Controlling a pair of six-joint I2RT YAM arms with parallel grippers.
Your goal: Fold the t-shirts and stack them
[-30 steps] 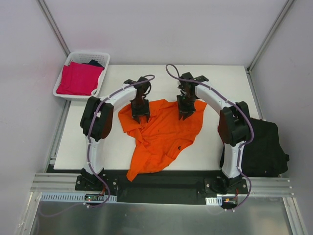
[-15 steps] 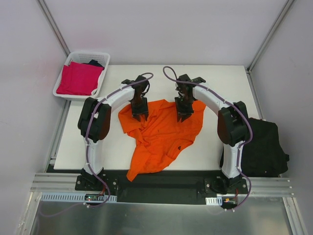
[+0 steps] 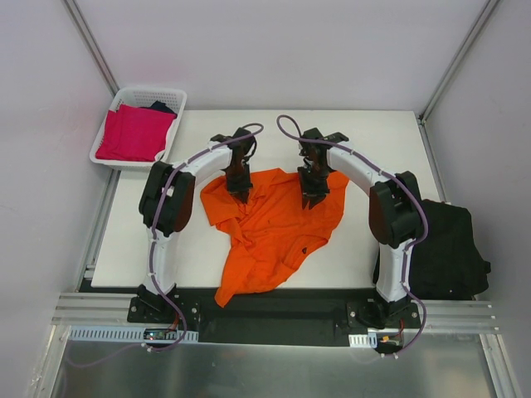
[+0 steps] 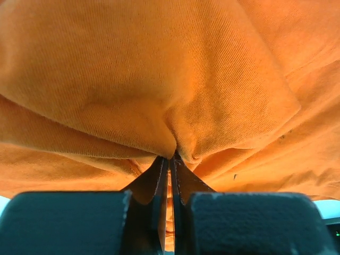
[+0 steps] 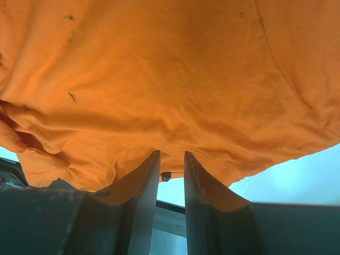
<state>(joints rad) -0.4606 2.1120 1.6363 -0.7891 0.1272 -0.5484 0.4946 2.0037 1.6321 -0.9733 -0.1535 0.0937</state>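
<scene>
The bright orange t-shirt (image 3: 274, 224) lies crumpled across the middle of the table, its lower end hanging over the near edge. My left gripper (image 3: 241, 189) stands on its far left part, jaws shut on a pinched fold of orange cloth (image 4: 175, 143); the left gripper (image 4: 171, 155) shows only a slit between its fingers. My right gripper (image 3: 311, 197) is on the shirt's far right part. In the right wrist view the right gripper (image 5: 171, 154) has its jaws a little apart, with nothing caught between the tips.
A white lattice basket (image 3: 149, 89) at the table's far left corner holds a magenta-pink shirt (image 3: 133, 133) and a bit of black cloth (image 3: 162, 106). A heap of black shirts (image 3: 448, 249) lies off the table's right edge beside the right arm's base.
My left gripper's jaws have gone from apart to shut on a fold of the orange shirt, shifting slightly away from me. The right gripper has hardly moved.
</scene>
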